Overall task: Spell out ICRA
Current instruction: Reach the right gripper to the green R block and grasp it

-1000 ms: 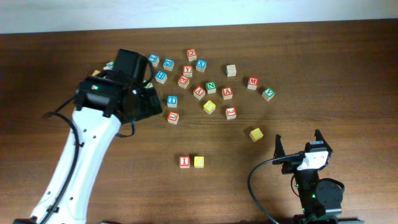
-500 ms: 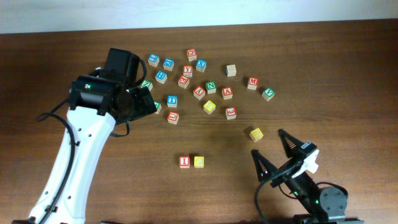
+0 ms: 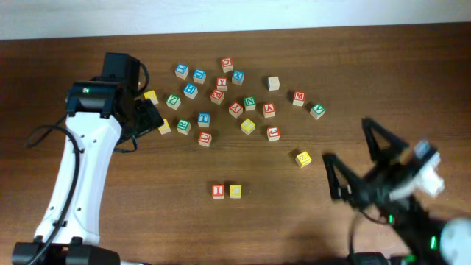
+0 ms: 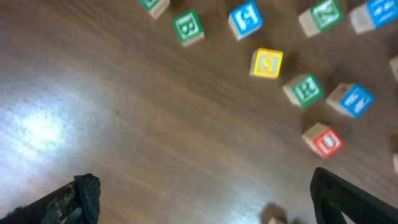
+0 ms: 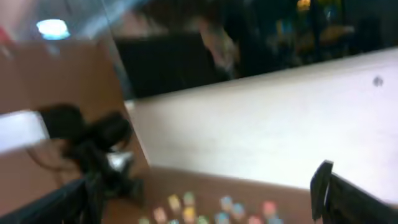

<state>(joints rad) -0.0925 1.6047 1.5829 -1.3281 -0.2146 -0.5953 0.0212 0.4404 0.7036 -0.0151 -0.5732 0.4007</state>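
Note:
The red I cube [image 3: 218, 191] and the yellow C cube [image 3: 235, 191] sit side by side at the front middle of the table. In the cluster behind them lie the green R cube [image 3: 183, 126] [image 4: 303, 89] and a red cube that looks like the A [image 3: 269, 110]. My left gripper [image 3: 147, 115] [image 4: 205, 208] hangs open over bare wood, left of the R cube, with nothing between its fingers. Open and empty too, my right gripper [image 3: 346, 140] [image 5: 199, 202] is raised at the right, tilted up toward the far wall.
Several other letter cubes are scattered across the back middle, among them a red 3 [image 3: 273, 133], a red U [image 3: 204, 138] [image 4: 324, 140] and a lone yellow cube [image 3: 303, 158] near the right gripper. The right wrist view is blurred.
The left arm has drawn back to the left, uncovering yellow and green cubes. The right arm has lifted, turning its open gripper up. No cube has moved.

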